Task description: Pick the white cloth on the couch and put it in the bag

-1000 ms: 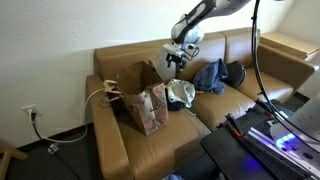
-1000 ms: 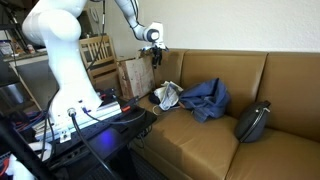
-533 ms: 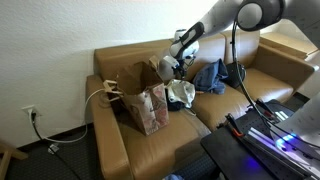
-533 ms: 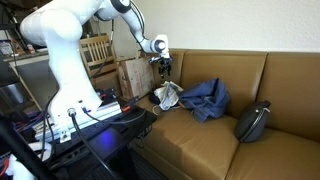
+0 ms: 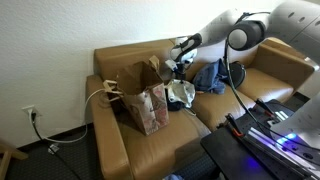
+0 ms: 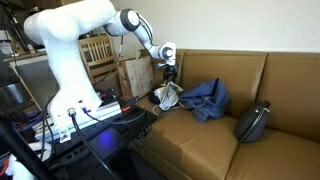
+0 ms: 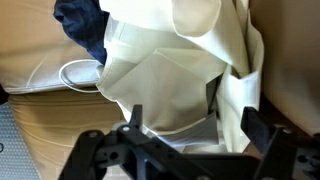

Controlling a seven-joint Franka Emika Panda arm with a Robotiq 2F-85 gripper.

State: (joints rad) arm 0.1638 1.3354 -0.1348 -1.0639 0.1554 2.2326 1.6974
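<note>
Position: the black two-finger gripper (image 6: 168, 82) hangs directly over the large crumpled off-white cloth (image 6: 168, 97), with the fingertips pointing down. A second ago it was level with the top of the backrest. Half a second ago it was partway down. It now sits lower, close above the fabric. Contact with the fabric cannot be judged from either exterior view.

Claw: the jaws are spread wide with nothing between them, as in the earlier frames. In the wrist view the two dark fingers (image 7: 131, 122) frame the bottom edge, and the cloth (image 7: 170, 80) fills the space beyond them.

Arm: it now reaches out flatter and lower across the sofa than a second ago.

Task object: the cloth (image 5: 181, 94) lies bunched on a seat cushion of the wide tan-brown leather couch (image 5: 160, 150). It is just beside the upright brown paper shopping bag with light handles (image 5: 150, 108), which stands on the seat by the armrest. A rumpled dark blue garment (image 5: 210, 76) lies on the cloth's other side and touches it. Cloth, bag and garment have not moved across the earlier frames.

Also seen: a dark round bag (image 6: 252, 122) rests further along the cushions, well apart from the cloth.
</note>
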